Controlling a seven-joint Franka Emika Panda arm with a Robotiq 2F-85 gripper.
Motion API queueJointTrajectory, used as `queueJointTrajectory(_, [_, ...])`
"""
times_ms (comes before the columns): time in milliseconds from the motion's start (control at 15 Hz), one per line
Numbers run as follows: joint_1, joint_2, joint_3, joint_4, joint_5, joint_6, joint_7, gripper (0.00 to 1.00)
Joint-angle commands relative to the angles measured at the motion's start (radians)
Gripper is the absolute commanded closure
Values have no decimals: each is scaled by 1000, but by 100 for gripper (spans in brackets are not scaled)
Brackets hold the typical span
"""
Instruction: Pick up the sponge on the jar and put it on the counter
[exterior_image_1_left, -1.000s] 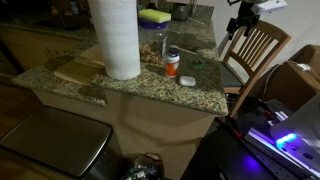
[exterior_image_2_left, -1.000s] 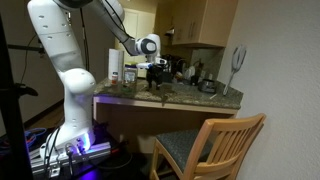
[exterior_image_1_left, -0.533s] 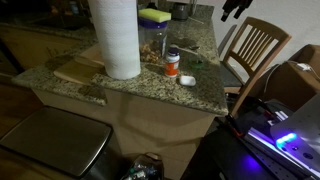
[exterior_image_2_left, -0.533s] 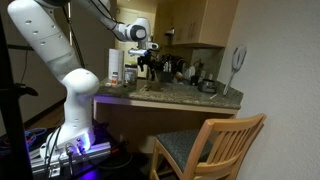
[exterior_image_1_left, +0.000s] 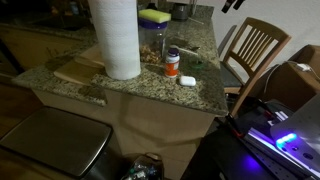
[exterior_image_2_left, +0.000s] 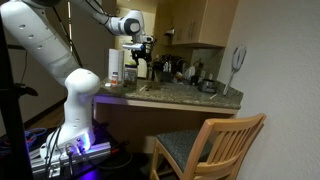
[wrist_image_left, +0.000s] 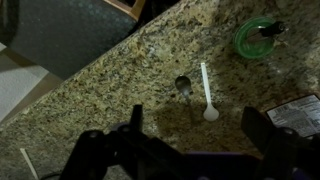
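Observation:
The yellow sponge (exterior_image_1_left: 155, 16) lies flat on the jar (exterior_image_1_left: 153, 42), which stands on the granite counter (exterior_image_1_left: 130, 88) behind the paper towel roll. My gripper (exterior_image_1_left: 231, 4) is high at the top edge of an exterior view, well to the right of the jar. It also shows above the counter (exterior_image_2_left: 180, 97) in an exterior view (exterior_image_2_left: 139, 58). In the wrist view the gripper (wrist_image_left: 200, 135) is open and empty, with a white spoon and a metal spoon on the counter (wrist_image_left: 120, 80) between its fingers. The sponge is out of the wrist view, and the jar shows partly at its right edge.
A tall paper towel roll (exterior_image_1_left: 116, 38), an orange bottle (exterior_image_1_left: 172, 64), a white cap (exterior_image_1_left: 187, 80), a small green thing (exterior_image_1_left: 197, 65) and a wooden board (exterior_image_1_left: 78, 70) are on the counter. A white spoon (wrist_image_left: 207, 92) lies below the gripper. A wooden chair (exterior_image_1_left: 252, 50) stands beside the counter.
The gripper has risen and moved along the counter, almost leaving the top of an exterior view. It stays open and empty. The sponge has not moved.

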Motion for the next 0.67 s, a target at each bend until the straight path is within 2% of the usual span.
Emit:
queueJointTrajectory(0, [50, 14, 17, 30, -1, -48, -112, 0])
queueJointTrajectory(200, [136, -7, 16, 82, 63, -33, -190, 0])
queueJointTrajectory(333, [175, 28, 27, 138, 119, -15, -166, 0])
queueJointTrajectory(400, [174, 41, 49, 162, 122, -39, -131, 0])
queueJointTrajectory(467, [189, 30, 43, 174, 142, -70, -146, 0])
queueJointTrajectory(533, [165, 1, 51, 128, 117, -25, -137, 0])
queueJointTrajectory(600, [173, 5, 56, 142, 128, -37, -137, 0])
